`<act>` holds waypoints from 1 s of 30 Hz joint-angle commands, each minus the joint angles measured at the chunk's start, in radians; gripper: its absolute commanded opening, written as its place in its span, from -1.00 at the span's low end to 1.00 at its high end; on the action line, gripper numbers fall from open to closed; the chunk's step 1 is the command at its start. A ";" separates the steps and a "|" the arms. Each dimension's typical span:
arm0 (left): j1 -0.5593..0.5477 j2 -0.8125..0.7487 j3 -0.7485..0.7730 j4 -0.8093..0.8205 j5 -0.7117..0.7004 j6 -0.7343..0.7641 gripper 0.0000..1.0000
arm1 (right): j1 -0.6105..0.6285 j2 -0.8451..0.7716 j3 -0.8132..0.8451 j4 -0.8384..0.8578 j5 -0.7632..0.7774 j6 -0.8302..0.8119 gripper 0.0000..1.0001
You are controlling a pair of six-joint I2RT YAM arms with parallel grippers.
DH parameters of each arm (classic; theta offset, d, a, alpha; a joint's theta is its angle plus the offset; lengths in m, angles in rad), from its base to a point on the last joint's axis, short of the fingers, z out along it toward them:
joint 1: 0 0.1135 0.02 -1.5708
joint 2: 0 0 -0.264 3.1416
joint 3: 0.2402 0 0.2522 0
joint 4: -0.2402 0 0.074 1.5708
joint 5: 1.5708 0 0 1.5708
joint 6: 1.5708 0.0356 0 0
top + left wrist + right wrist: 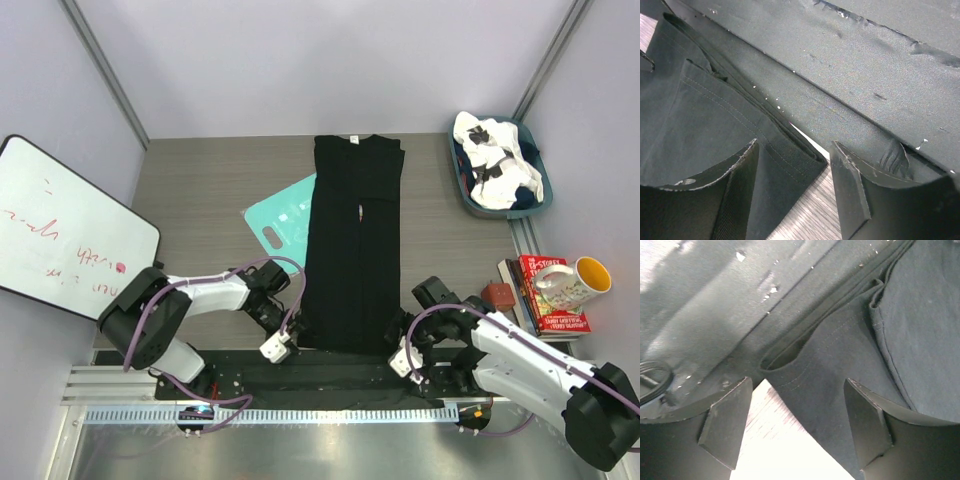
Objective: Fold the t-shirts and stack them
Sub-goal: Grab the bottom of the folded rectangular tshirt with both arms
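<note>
A black t-shirt (355, 240) lies folded into a long narrow strip down the middle of the table, collar at the far end. My left gripper (283, 343) is at its near left corner. In the left wrist view that gripper (795, 165) is open, with the hemmed corner of the shirt (705, 110) lying between the fingers. My right gripper (400, 355) is at the near right corner. It (797, 390) is also open, straddling the shirt's hem (840, 355). A white t-shirt with black patches (495, 160) is crumpled in the blue basket (462, 190) at the far right.
A teal plastic board (285, 222) lies partly under the black shirt's left side. A whiteboard (60, 230) leans at the left. Books (545, 300) and a mug (570, 282) sit at the right edge. A black mat (300, 375) runs along the near edge.
</note>
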 commanded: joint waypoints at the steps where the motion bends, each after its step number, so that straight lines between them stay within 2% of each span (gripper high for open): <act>1: 0.023 0.026 0.060 0.267 -0.159 0.072 0.14 | 0.005 -0.003 -0.025 0.087 -0.019 0.036 0.55; 9: 0.021 0.030 0.053 0.275 -0.170 0.070 0.01 | 0.007 -0.019 -0.045 0.125 -0.016 0.050 0.40; 12: 0.023 0.038 0.050 0.278 -0.184 0.069 -0.11 | 0.007 -0.020 -0.046 0.136 -0.016 0.058 0.30; 15: 0.023 0.047 0.047 0.285 -0.195 0.069 -0.32 | 0.007 -0.020 -0.045 0.143 -0.009 0.064 0.16; 20: 0.021 0.063 0.044 0.299 -0.196 0.066 -0.44 | 0.007 -0.022 -0.036 0.137 -0.006 0.069 -0.12; 22: 0.023 0.067 0.044 0.304 -0.201 0.066 -0.59 | 0.007 -0.025 -0.033 0.134 -0.003 0.072 -0.22; 27: 0.021 0.083 0.048 0.311 -0.210 0.064 -0.99 | 0.007 -0.028 -0.028 0.134 0.005 0.078 -0.33; 30: 0.018 0.090 0.053 0.327 -0.216 0.047 -1.00 | 0.008 -0.028 -0.020 0.136 0.007 0.085 -0.36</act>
